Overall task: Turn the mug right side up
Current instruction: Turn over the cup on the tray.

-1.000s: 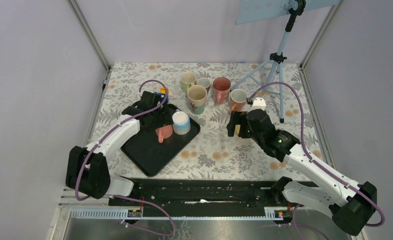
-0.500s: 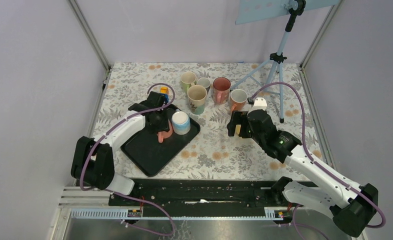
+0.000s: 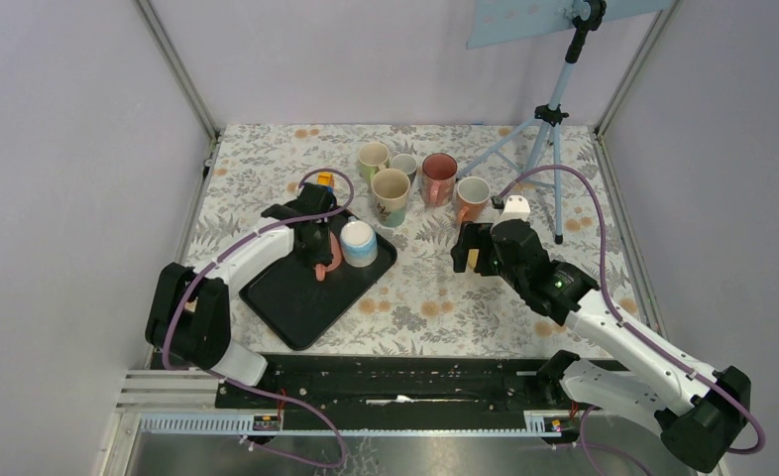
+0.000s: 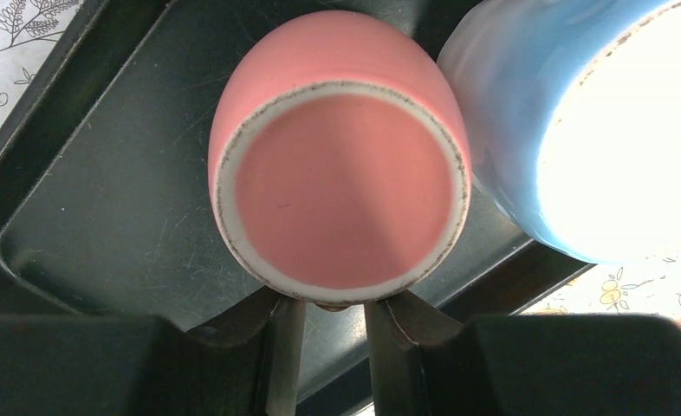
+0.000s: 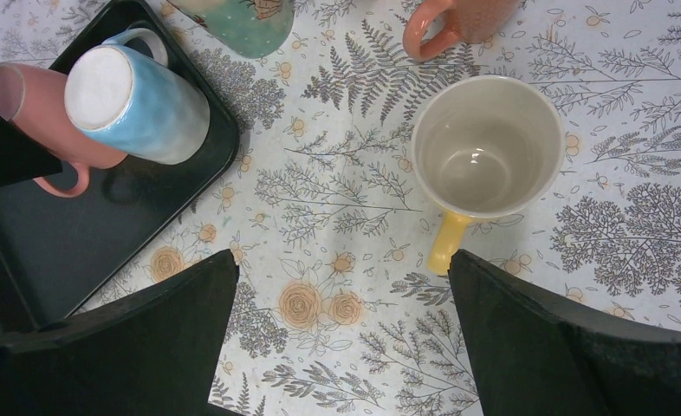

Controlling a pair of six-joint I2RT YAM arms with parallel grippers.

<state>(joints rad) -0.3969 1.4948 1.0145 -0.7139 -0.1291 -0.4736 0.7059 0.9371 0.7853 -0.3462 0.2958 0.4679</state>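
Jaws on the left arm stood a narrow gap apart just below the foot of the pink mug, one to each side of where its handle should sit. The mug's body hid that spot, so I cannot tell whether they had pinched the handle or only straddled it. Over on the right arm, the jaws were spread wide above the tabletop, holding nothing, with a yellow-handled mug below them.

The pink mug rested mouth down on the black tray, touching or very nearly touching a blue mug that was also upside down.

It looked like glazed ceramic, so probably stiff, fairly heavy for its size, smooth and apt to slip, and likely to chip if dropped or knocked against its neighbour. The handle seemed the soundest place to hold, since the rounded wall would offer little purchase.

The mug was a matte salmon pink, rounded toward the base. An unglazed, speckled ring of pale clay circled its recessed pink foot.
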